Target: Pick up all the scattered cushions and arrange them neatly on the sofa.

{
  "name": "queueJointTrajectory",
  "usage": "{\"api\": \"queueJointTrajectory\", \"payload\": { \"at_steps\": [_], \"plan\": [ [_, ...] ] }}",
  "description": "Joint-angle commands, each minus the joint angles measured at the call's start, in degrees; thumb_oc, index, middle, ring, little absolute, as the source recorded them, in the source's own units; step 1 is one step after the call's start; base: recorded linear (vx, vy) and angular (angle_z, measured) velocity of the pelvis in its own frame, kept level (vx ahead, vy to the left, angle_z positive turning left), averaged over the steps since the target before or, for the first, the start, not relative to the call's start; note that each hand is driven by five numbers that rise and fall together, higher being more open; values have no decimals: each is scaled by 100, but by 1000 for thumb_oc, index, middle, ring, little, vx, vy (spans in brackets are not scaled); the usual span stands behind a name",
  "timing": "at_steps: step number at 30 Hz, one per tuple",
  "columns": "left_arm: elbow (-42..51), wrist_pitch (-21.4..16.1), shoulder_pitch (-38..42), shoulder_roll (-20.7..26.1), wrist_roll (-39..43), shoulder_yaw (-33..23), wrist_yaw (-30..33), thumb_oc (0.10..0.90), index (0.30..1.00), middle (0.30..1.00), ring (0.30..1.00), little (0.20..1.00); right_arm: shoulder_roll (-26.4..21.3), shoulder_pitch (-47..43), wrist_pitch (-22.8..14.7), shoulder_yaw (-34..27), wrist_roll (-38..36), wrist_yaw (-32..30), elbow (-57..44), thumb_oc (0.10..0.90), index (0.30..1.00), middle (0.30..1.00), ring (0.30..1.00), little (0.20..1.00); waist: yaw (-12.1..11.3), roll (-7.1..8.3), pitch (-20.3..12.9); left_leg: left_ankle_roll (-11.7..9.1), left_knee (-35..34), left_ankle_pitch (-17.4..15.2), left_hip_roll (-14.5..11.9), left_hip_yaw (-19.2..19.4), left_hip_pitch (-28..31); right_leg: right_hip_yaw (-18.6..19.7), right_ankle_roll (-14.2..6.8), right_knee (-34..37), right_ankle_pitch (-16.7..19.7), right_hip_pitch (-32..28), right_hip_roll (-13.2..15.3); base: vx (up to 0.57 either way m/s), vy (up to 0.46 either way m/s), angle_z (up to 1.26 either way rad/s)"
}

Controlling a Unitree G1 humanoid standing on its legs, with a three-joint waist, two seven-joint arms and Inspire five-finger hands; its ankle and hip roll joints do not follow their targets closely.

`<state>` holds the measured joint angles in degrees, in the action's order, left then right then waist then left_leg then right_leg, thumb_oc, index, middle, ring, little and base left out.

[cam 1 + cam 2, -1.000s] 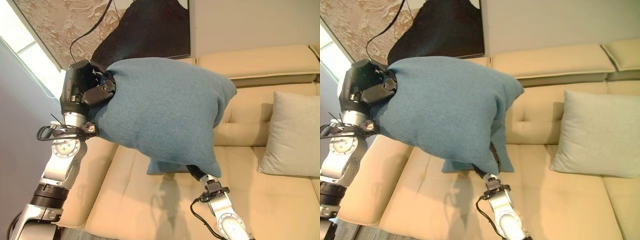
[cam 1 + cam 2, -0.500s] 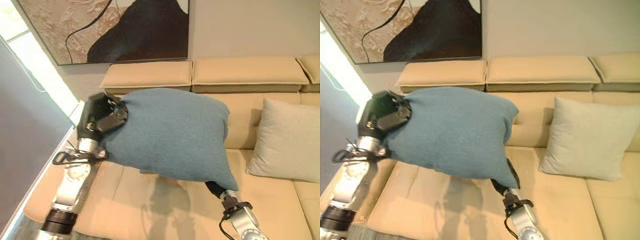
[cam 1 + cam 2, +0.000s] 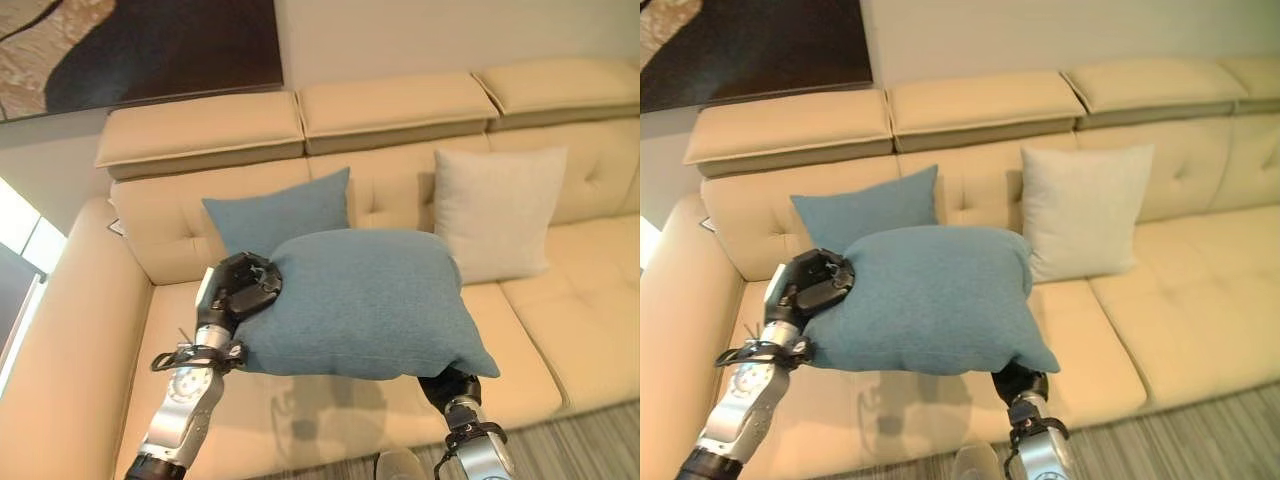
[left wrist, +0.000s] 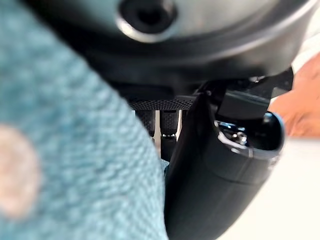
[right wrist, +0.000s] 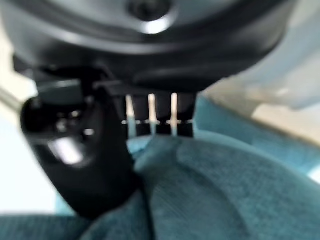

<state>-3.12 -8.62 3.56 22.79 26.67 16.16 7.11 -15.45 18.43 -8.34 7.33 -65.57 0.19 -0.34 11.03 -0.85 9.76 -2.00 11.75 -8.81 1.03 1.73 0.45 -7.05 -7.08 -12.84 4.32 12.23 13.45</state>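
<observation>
The robot holds a large blue cushion (image 3: pixel 365 305) between its two hands, in the air above the front of the seat of the cream sofa (image 3: pixel 90 310); a second blue cushion (image 3: pixel 280 212) leans upright against the backrest just behind it, and a pale grey cushion (image 3: pixel 495 205) leans there too, further to the robot's right. The left hand (image 3: pixel 240 287) grips the held cushion's left end, its thumb and fingers curled into the cloth, as the left wrist view confirms with the thumb (image 4: pixel 215 190) pressed against the blue weave; the right hand (image 3: pixel 1017 381) sits under the cushion's lower right corner, and the right wrist view shows its thumb (image 5: pixel 85 160) and fingers pinching a fold of the fabric.

The cushion looks soft, plump and light; it bulges in the middle and sags little between the hands, so the filling seems springy rather than limp; the woven cover appears rough enough not to slip. Nothing about it seems fragile; the likely trouble is only that it flops or tips once let go. Opposite ends or corners, as held now, look like the best hold, keeping it level for setting upright against the backrest.
</observation>
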Motion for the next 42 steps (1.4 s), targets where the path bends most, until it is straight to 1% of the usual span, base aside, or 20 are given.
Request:
{"api": "queueJointTrajectory", "payload": {
  "at_steps": [1,5,8,13,14,17,19,20,21,22,24,27,29,32,35,37,38,40,41,42],
  "plan": [
    [1094,-926,1164,-277,-241,519,-391,400,300,300,300,300,-25,-942,-317,797,425,690,-1253,400,300,300,300,300,-92,-244,-73,190,-263,-773,154,206,941,-715,-325,367,6,545,-243,-536,-20,-79],
    [1160,-881,1154,-260,-212,607,-391,400,300,300,300,300,-76,-1046,-302,838,556,661,-1243,400,300,300,300,300,-309,-377,-147,351,-382,-347,3,935,519,-1109,-90,-678,-492,-57,141,-459,-73,-138],
    [1205,-843,1108,-224,-155,623,-303,400,300,300,300,300,-121,-1278,-251,892,662,560,-1106,400,300,300,300,300,-545,-458,-434,342,-409,-47,-134,1491,164,-975,-190,-602,-745,-855,266,-343,-228,-91],
    [1288,-802,908,-100,45,363,-93,400,300,300,300,300,-222,-1739,-241,941,1078,344,-876,400,300,300,300,300,-1084,-347,-688,28,-218,343,-872,2532,-431,-1317,-534,-389,-461,-1832,948,-358,-501,-127],
    [1319,-798,894,-64,64,346,-100,400,300,300,300,300,-224,-1707,-270,913,1138,316,-890,400,300,300,300,300,-1147,-287,-675,5,-196,405,-991,2527,-537,-1238,-556,-327,-502,-1911,900,-227,-573,-114],
    [1229,-789,869,-35,101,346,-153,400,300,300,300,300,-265,-1615,-317,774,1238,226,-767,400,300,300,300,300,-1064,-186,-604,-323,-258,931,-1564,2502,-667,-976,-386,121,-1486,-1904,272,-166,-650,-95],
    [1093,-826,886,-92,140,363,-62,400,300,300,300,300,-331,-1581,-352,754,1284,168,-646,400,300,300,300,300,-981,-243,-546,-453,-461,1369,-1926,2304,-622,-699,-145,272,-1683,-1690,-203,-148,-527,-94],
    [1087,-829,892,-96,139,364,-63,400,300,300,300,300,-334,-1585,-353,753,1285,168,-644,400,300,300,300,300,-990,-258,-543,-463,-468,1380,-1947,2307,-620,-693,-132,279,-1676,-1688,-225,-134,-554,-91],
    [1087,-865,999,-152,210,388,10,400,300,300,300,300,-346,-1684,-425,784,1249,107,-543,400,300,300,300,300,-1024,-233,-376,-495,-450,1646,-1921,1192,-645,-302,3,333,-1616,-1515,-534,-100,-331,-109],
    [1084,-866,1005,-154,210,386,10,400,300,300,300,300,-349,-1690,-425,783,1249,107,-540,400,300,300,300,300,-1023,-253,-387,-500,-452,1661,-1943,1181,-671,-307,13,354,-1590,-1501,-560,-123,-483,-119],
    [1112,-886,1092,-190,226,400,-20,400,300,300,300,300,-385,-1723,-479,814,1297,100,-478,400,300,300,300,300,-1083,-139,-297,-370,-317,1263,-1512,154,-660,136,108,465,-1500,-1405,-763,7,-462,-128],
    [1026,-923,1130,-244,297,483,-75,400,300,300,300,300,-465,-1662,-474,783,1402,125,-322,400,300,300,300,300,-1082,-67,-325,-204,64,676,-1025,400,-616,412,196,700,-1396,-1466,-940,80,-345,-127],
    [929,-899,1163,-321,319,509,-54,400,300,300,300,300,-465,-1699,-463,785,1458,118,-301,400,300,300,300,300,-1150,-77,-342,-95,234,349,-468,439,-775,618,144,845,-1300,-1506,-1083,165,-280,-127],
    [923,-845,1237,-299,105,529,-69,400,300,300,300,300,-384,-1873,-446,840,1633,114,-182,400,300,300,300,300,-1545,-166,-307,-111,356,414,460,-143,-1326,1180,52,1017,-1175,-1686,-1437,242,-213,-169],
    [975,-869,1262,-276,73,566,-110,400,300,300,300,300,-296,-1865,-398,894,1650,209,-103,400,300,300,300,300,-1666,-301,-421,93,-108,469,641,-603,-1009,1531,34,1096,-1200,-1827,-1588,253,-98,-170],
    [1007,-881,1219,-251,122,606,-114,400,300,300,300,300,-328,-1801,-394,915,1684,234,-93,400,300,300,300,300,-1690,-271,-515,204,-299,478,625,-546,-822,1468,-4,967,-1135,-1851,-1501,281,-97,-84],
    [1000,-855,1187,-256,153,556,-59,400,300,300,300,300,-319,-1921,-422,935,1775,177,1,400,300,300,300,300,-1794,-290,-547,268,-359,412,554,-441,-677,1159,-22,617,-1186,-1774,-1419,401,-185,-36],
    [1073,-794,1197,-182,223,486,-45,400,300,300,300,300,-307,-1916,-379,908,1923,151,10,400,300,300,300,300,-1914,-323,-547,218,-381,252,211,-177,-441,-246,-95,-105,-1236,-1494,-802,376,-299,-95],
    [1069,-790,1285,-91,119,484,10,400,300,300,300,300,-296,-1851,-300,853,1945,188,-8,400,300,300,300,300,-1793,-371,-548,177,-363,129,-41,-126,-213,-497,-135,-569,-1078,-1118,-454,334,-287,-118],
    [1070,-790,1283,-92,118,484,11,400,300,300,300,300,-297,-1848,-298,853,1946,187,-11,400,300,300,300,300,-1792,-364,-541,177,-353,115,-31,-125,-209,-493,-137,-617,-1111,-1105,-439,370,-256,-71]
  ]
}}
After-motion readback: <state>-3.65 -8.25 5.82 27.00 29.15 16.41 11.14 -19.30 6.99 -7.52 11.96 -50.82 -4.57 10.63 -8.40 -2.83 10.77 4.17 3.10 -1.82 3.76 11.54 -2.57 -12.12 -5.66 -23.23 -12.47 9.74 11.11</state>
